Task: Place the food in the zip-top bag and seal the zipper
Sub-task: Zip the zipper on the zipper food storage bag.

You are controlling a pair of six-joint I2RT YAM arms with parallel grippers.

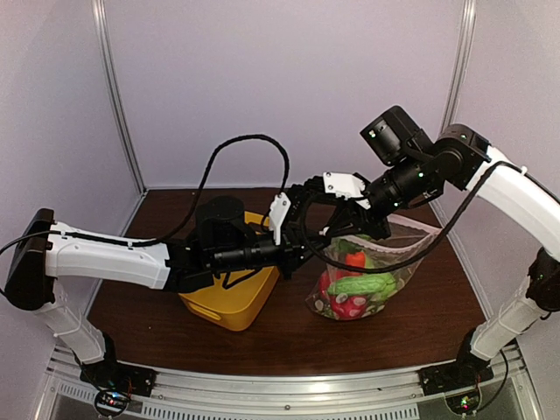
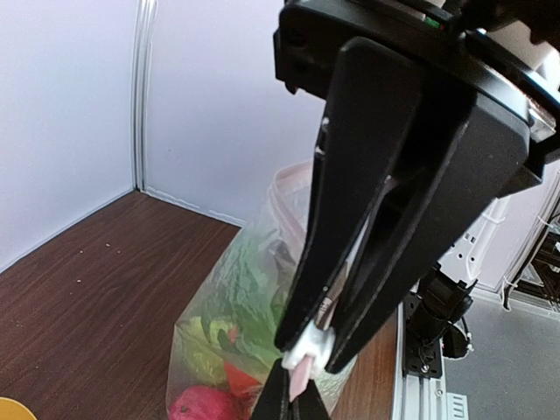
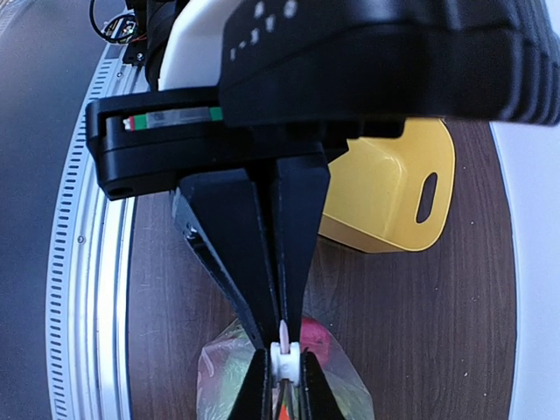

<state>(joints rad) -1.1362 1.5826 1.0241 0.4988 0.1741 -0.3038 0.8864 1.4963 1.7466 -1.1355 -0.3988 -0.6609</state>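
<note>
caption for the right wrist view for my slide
Right claw clamped on the zipper of the zip-top bag, yellow tub on the table behind.

Soft even light, close gripper parts blurred

The top external view sits above and behind the arm bases, facing forward and down over the whole surface (image 1: 289,341). The left wrist view faces right, close on the right fingers (image 2: 341,175); the right wrist view faces left and down, close on the left fingers (image 3: 227,227). All three share the zip-top bag (image 1: 398,254); both wrist views share the zipper (image 2: 302,363).
</note>
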